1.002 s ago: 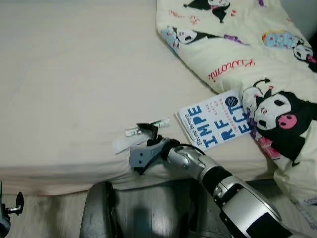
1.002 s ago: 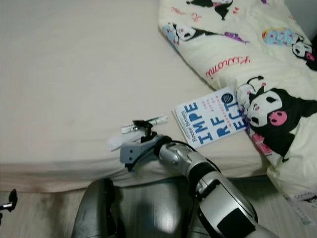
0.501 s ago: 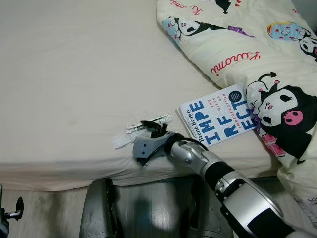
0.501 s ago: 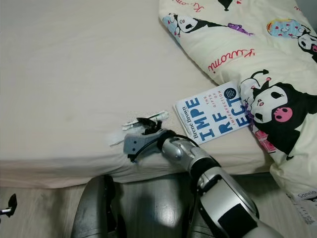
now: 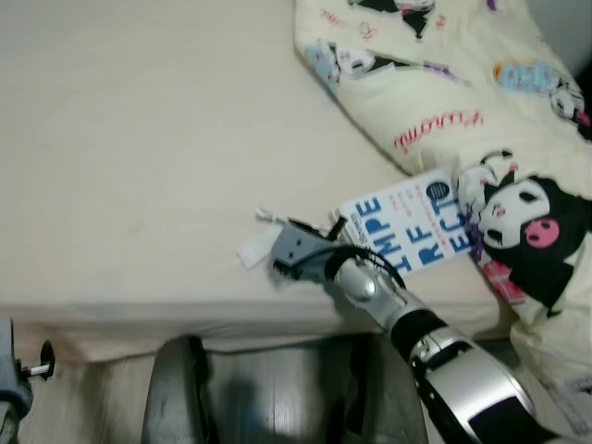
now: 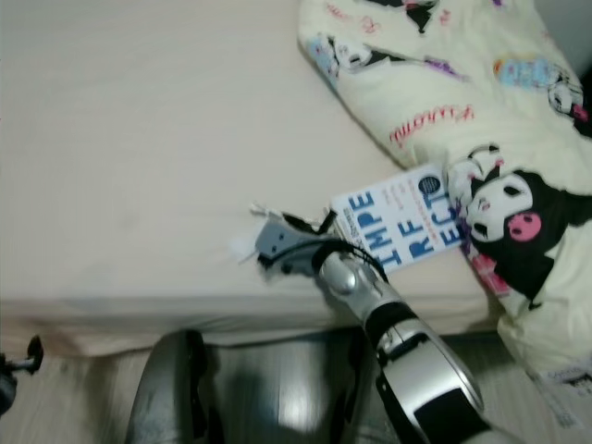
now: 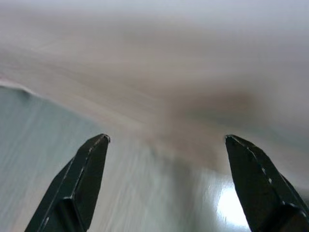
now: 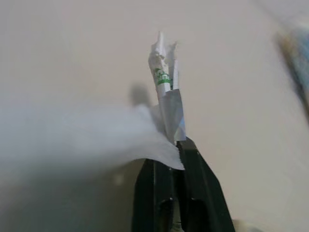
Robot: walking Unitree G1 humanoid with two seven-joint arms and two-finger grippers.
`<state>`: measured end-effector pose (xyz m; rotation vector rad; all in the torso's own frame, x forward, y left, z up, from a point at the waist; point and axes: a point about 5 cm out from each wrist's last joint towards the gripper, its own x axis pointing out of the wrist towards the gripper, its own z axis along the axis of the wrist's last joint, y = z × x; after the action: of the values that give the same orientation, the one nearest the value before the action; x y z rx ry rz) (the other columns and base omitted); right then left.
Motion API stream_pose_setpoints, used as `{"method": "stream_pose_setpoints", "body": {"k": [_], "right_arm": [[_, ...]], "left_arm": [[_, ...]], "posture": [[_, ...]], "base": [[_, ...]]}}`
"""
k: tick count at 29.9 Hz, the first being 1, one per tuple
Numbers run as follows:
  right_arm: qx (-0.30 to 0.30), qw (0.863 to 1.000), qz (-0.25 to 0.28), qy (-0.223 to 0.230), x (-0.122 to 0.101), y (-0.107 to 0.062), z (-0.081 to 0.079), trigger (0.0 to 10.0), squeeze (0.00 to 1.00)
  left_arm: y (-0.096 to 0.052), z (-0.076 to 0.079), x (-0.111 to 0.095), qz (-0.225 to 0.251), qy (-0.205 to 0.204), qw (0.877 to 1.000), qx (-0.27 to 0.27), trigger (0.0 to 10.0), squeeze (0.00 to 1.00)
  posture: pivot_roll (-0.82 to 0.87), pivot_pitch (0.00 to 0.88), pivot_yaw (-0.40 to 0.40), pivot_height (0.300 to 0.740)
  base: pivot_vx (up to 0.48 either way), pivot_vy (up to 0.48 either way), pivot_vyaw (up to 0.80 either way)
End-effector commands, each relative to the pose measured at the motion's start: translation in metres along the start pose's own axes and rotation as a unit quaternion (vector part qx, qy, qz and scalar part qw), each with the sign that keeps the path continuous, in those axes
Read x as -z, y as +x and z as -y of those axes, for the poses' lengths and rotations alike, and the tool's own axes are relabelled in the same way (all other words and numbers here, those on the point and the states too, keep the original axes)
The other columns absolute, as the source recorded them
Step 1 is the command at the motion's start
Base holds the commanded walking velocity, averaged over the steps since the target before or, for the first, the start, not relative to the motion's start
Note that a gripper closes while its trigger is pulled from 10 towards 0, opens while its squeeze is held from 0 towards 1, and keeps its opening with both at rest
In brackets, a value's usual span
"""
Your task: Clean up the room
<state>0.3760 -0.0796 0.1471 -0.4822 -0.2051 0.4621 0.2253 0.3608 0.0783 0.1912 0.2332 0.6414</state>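
a wide bed with a plain cream sheet (image 5: pixel 139 139) takes up most of the head views. on its right side lies a pale yellow quilt printed with black-and-white cartoon figures (image 5: pixel 481 102) and red script too blurred to read. against the quilt's lower edge rests a white paperback book (image 5: pixel 412 231) with big blue letters reading "impe", "rf", "ect". just left of the book, near the bed's front edge, the right gripper (image 8: pixel 175 152) has its black fingers pinched tight on a thin crumpled white wrapper with green print (image 8: pixel 165 99) and a white tissue scrap (image 8: pixel 91 137). the left gripper (image 7: pixel 166 181) hangs beside the bed, fingers spread wide.
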Motion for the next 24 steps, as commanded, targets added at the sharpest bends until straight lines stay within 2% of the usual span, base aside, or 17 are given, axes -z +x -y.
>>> {"method": "stream_pose_setpoints", "body": {"k": [1,3,4,5,7,8,10,15,16,20,24], "right_arm": [[0.031,0.995,-0.006,0.097,0.005,-0.003,0.007,0.0,0.00],[0.035,0.985,0.018,0.171,-0.008,0.003,0.010,0.0,0.00],[0.035,0.985,0.018,0.171,-0.008,0.003,0.010,0.0,0.00],[0.030,0.976,0.033,0.213,-0.016,0.006,0.011,0.0,0.00],[0.004,0.953,0.099,0.285,-0.040,0.007,0.016,0.0,0.00],[0.004,0.953,0.099,0.285,-0.040,0.007,0.016,0.0,0.00],[0.003,0.939,0.131,0.318,-0.050,0.006,0.025,0.0,0.00],[0.003,0.929,0.136,0.345,-0.047,0.004,0.038,0.0,0.00],[0.003,0.929,0.136,0.345,-0.047,0.004,0.038,0.0,0.00],[-0.013,0.928,0.127,0.350,-0.043,0.000,0.036,0.0,0.00],[-0.022,0.928,0.108,0.355,-0.036,-0.005,0.031,0.0,0.00]], "left_arm": [[0.004,-0.012,-0.005,0.003,0.019,0.999,-0.042,10.0,0.00],[0.011,-0.016,-0.020,0.020,0.036,0.996,-0.075,10.0,0.00],[0.011,-0.016,-0.020,0.020,0.036,0.996,-0.075,10.0,0.00],[0.014,-0.017,-0.027,0.030,0.045,0.994,-0.093,10.0,0.00],[0.019,-0.013,-0.044,0.054,0.059,0.991,-0.112,10.0,0.00],[0.019,-0.013,-0.044,0.054,0.059,0.991,-0.112,10.0,0.00],[0.021,0.000,-0.061,0.087,0.058,0.990,-0.099,10.0,0.00],[0.018,0.035,-0.097,0.171,0.059,0.982,-0.053,10.0,0.00],[0.018,0.035,-0.097,0.171,0.059,0.982,-0.053,10.0,0.00],[0.015,0.047,-0.118,0.205,0.047,0.976,-0.054,10.0,0.00],[0.020,0.048,-0.126,0.190,0.049,0.977,-0.078,10.0,0.00]], "posture": [[0.10,0.170,-0.073,0.445],[0.08,0.134,-0.077,0.445],[0.08,0.134,-0.077,0.445],[0.07,0.115,-0.079,0.445],[0.05,0.086,-0.081,0.450],[0.05,0.086,-0.081,0.450],[0.04,0.058,-0.089,0.460],[0.03,0.028,-0.085,0.484],[0.03,0.028,-0.085,0.484],[0.02,0.016,-0.084,0.499],[0.02,0.005,-0.085,0.508]], "base": [[0.000,0.000,0.00],[0.000,0.000,0.00],[0.000,0.000,0.00],[0.000,0.000,0.00],[0.000,0.000,0.00],[0.000,0.000,0.00],[0.000,0.000,0.00],[0.000,0.000,0.00],[0.000,0.000,0.00],[0.000,0.000,0.00],[-0.337,0.000,0.00]]}}
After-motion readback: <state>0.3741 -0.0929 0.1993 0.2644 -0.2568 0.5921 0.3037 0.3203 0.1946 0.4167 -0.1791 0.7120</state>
